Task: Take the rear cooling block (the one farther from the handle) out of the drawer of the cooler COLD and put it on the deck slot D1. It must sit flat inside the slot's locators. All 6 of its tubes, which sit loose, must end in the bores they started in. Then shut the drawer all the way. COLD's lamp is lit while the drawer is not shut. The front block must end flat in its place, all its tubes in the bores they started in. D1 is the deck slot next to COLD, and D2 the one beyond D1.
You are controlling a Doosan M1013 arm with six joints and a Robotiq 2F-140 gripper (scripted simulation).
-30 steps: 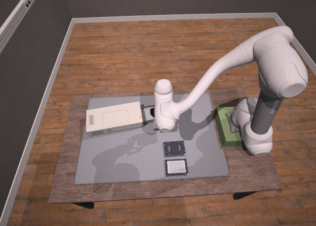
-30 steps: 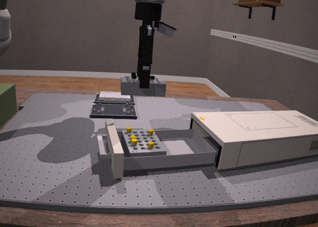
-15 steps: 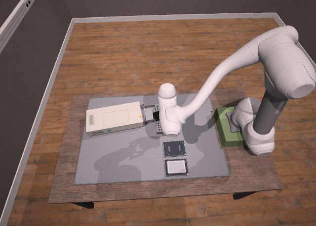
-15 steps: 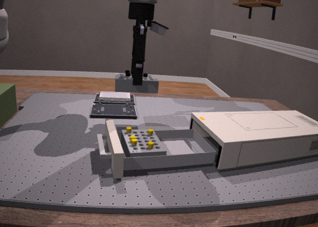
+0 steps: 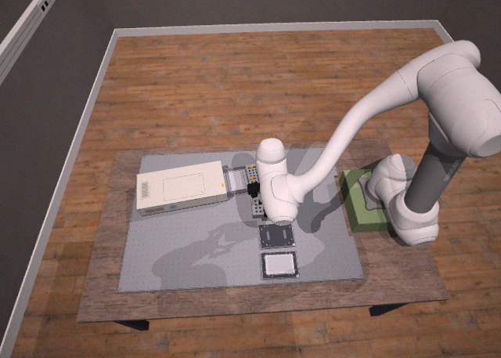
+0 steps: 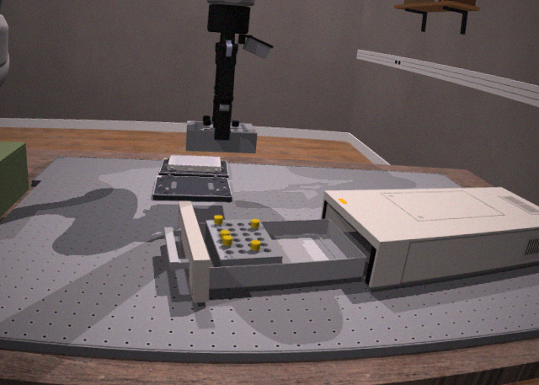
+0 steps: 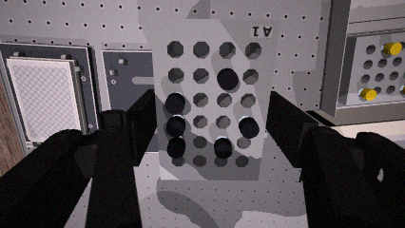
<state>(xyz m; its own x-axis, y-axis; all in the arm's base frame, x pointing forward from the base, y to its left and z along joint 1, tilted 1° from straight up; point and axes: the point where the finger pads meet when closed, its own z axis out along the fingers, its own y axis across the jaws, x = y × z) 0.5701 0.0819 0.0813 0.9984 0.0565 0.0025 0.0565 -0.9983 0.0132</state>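
My gripper (image 6: 222, 131) (image 7: 211, 105) is shut on the rear cooling block (image 5: 257, 211) (image 6: 200, 141) (image 7: 212, 64), held about level high above the deck. Several black-capped tubes stand in its bores, and its A1 mark shows in the wrist view. The front block (image 6: 252, 260) (image 7: 354, 71), with yellow-capped tubes, sits in the handle end of the open drawer (image 6: 287, 276); its rear place is empty. The cooler COLD (image 5: 182, 186) (image 6: 440, 205) has its orange lamp (image 5: 222, 185) (image 6: 342, 200) lit. Slot D1 (image 5: 276, 236) (image 6: 191, 187) (image 7: 125, 95) is an empty dark plate.
Slot D2 (image 5: 263, 269), beyond D1, holds a white plate (image 5: 279, 264) (image 6: 194, 162) (image 7: 43, 95). The drawer handle (image 6: 172, 246) sticks out toward the arm's side. The arm's green base block (image 5: 351, 208) stands at the table's right.
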